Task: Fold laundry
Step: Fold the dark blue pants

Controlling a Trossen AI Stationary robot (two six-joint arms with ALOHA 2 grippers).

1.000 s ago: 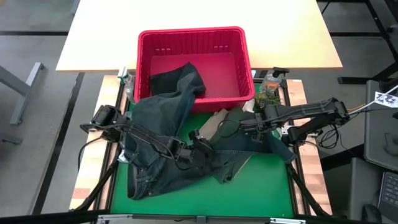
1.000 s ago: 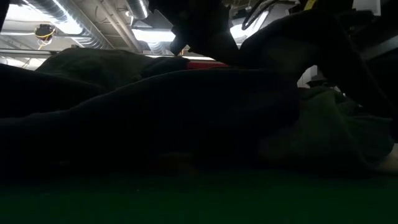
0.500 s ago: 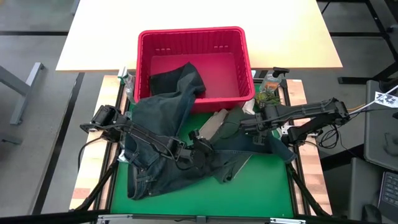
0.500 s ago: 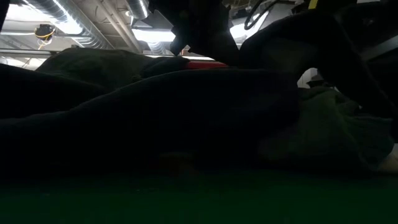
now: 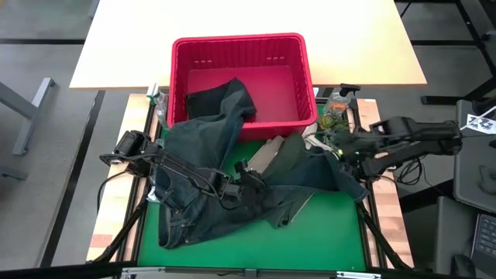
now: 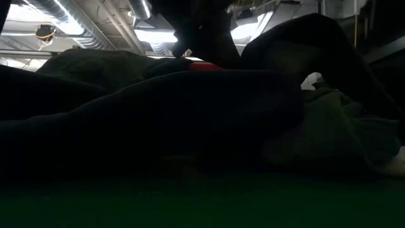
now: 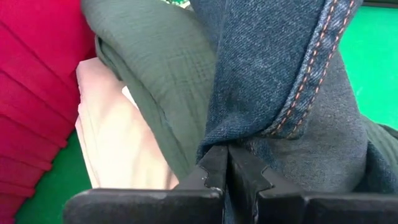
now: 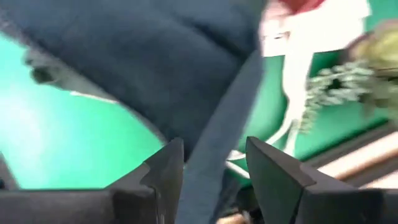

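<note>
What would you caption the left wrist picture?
Shut fingers pinch the blue jeans' stitched hem, beside an olive-green shirt and tan top.

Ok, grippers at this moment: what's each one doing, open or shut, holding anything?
Left gripper: shut on the denim jeans, pinching a fold.
Right gripper: open, holding nothing, at the table's right side by dark cloth.

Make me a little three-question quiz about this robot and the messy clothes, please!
1. True or false: the left gripper is pinching the jeans.
2. What lies partly inside the red basket? A) jeans leg B) a shoe C) a teddy
3. Are the right gripper fingers open or shut?

Key: 1 true; 2 A; 3 open.
</note>
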